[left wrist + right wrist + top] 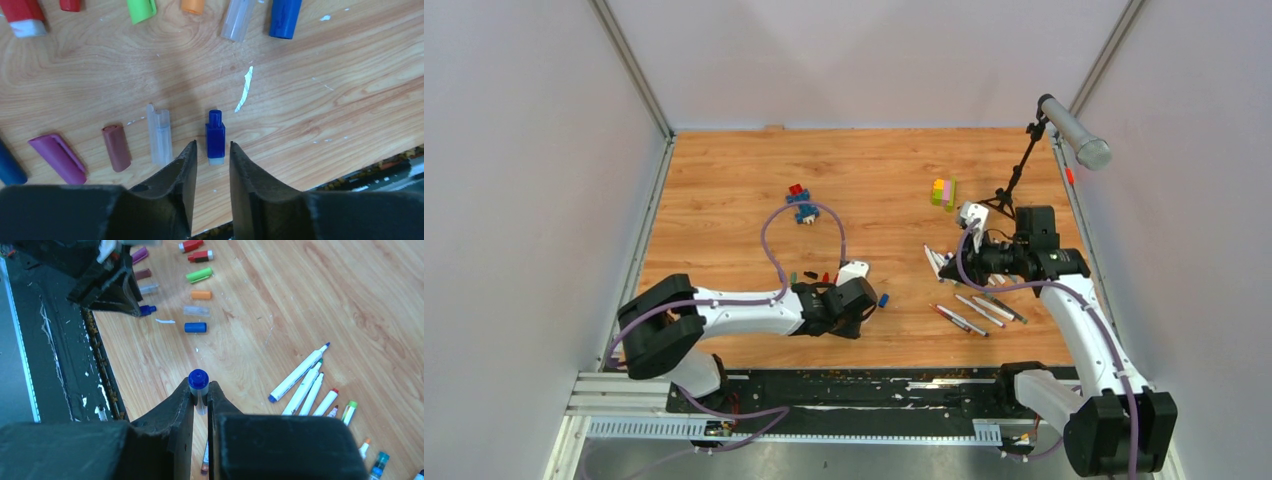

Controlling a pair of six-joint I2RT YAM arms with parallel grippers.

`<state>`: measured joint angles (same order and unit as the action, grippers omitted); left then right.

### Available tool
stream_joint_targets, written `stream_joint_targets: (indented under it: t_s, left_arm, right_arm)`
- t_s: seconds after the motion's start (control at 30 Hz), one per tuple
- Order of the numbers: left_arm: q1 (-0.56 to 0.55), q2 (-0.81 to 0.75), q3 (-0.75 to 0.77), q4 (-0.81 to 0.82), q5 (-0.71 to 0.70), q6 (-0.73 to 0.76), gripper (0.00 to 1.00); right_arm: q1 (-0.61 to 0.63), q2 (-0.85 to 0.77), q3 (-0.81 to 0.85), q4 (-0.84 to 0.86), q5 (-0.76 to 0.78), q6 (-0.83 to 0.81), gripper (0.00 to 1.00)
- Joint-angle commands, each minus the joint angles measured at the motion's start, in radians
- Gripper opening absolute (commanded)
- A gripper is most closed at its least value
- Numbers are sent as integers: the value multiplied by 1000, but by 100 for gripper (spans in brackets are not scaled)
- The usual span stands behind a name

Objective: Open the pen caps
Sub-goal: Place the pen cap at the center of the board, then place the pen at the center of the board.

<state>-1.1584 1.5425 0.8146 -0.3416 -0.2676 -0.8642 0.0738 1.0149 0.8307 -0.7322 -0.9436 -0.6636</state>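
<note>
My left gripper (212,146) stands open low over the table. A small blue pen cap (215,137) lies flat just beyond its fingertips, touching neither. Beside it lie clear (159,134), maroon (116,147) and purple (57,157) pen caps. A farther row holds red, green (141,10), orange, clear and blue (285,17) caps. My right gripper (200,388) is shut on a pen (198,378) seen end-on, its blue end poking past the fingertips. Several white pens (299,372) lie on the wood to its right. From above, the left gripper (864,300) is near the front edge and the right gripper (939,262) is raised.
A blue-and-red toy brick figure (801,205) and a yellow-green-pink block stack (943,192) sit farther back. A black microphone stand (1024,165) rises at the back right. The black base rail (844,390) runs along the near table edge, close in front of the left gripper.
</note>
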Motion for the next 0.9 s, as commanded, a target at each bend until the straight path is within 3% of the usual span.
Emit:
stream_joint_targets:
  t_s: [0.0,0.23,0.33,0.43,0.47,0.67,0.87]
  left_arm:
    - [-7,-115,27,-12,-60,28,39]
    - [-7,-332,-9,7,-160,114,56]
    - [-7,-448,-52,19,-217,173,71]
    - [-8,-587,-128,48,-282,223,96]
    - [-7,-635,-156,63,-296,237,99]
    - [-3,-913,-318,123,-316,266,100]
    - [-4,-1064,-410,115,-349,265,100]
  right_arm:
    - [-6,15,36,-97,14,-107,1]
    - [-21,18,47,-213,257,-202,4]
    - [-45,7,31,-246,360,-253,5]
    - [-92,-4,21,-279,457,-320,6]
    - [-117,-3,21,-285,487,-343,6]
    - [-259,67,32,-310,631,-491,8]
    - [-327,187,48,-301,703,-589,12]
